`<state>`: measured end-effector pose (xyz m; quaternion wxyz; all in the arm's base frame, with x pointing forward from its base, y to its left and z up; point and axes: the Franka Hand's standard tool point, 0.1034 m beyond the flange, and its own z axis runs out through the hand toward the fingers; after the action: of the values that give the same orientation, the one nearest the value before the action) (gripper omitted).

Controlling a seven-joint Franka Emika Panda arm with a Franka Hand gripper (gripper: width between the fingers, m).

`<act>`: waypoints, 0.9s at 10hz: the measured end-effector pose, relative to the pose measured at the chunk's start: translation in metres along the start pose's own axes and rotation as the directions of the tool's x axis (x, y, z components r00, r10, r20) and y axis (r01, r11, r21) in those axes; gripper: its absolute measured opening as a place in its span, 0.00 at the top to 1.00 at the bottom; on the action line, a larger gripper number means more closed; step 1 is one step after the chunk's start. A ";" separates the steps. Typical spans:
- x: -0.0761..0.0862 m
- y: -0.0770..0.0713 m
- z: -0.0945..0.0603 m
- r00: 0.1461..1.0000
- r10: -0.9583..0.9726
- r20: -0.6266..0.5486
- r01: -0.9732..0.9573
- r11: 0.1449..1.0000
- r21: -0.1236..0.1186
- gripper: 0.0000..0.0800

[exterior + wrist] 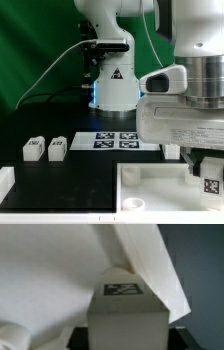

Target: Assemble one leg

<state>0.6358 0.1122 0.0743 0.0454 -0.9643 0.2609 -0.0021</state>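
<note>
My gripper (206, 176) is shut on a leg (212, 184), a small white block with a square tag on it. It holds the leg at the exterior view's right, over the near right corner of the large white tray-like piece (150, 180). In the wrist view the leg (124, 303) stands between my dark fingers (81, 336), with its tag facing the camera. Its far end is close against the tray's raised rim (150, 258); I cannot tell whether they touch. Two more legs (33, 148) (57, 147) lie on the black table at the exterior view's left.
The marker board (117, 139) lies in front of the robot base (112, 90). Another white part (5, 185) shows at the exterior view's left edge. A rounded white shape (15, 336) sits on the tray floor beside the held leg.
</note>
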 end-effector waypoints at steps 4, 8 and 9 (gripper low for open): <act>-0.001 0.002 0.002 0.675 0.738 0.012 -0.738 0.675 -0.004 0.64; -0.004 0.004 0.001 0.370 0.928 0.044 -0.929 0.369 0.017 0.64; -0.004 0.004 0.002 0.380 0.924 0.043 -0.925 0.380 0.017 0.50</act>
<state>0.6305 0.1111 0.0722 0.0608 -0.6547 0.7528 0.0313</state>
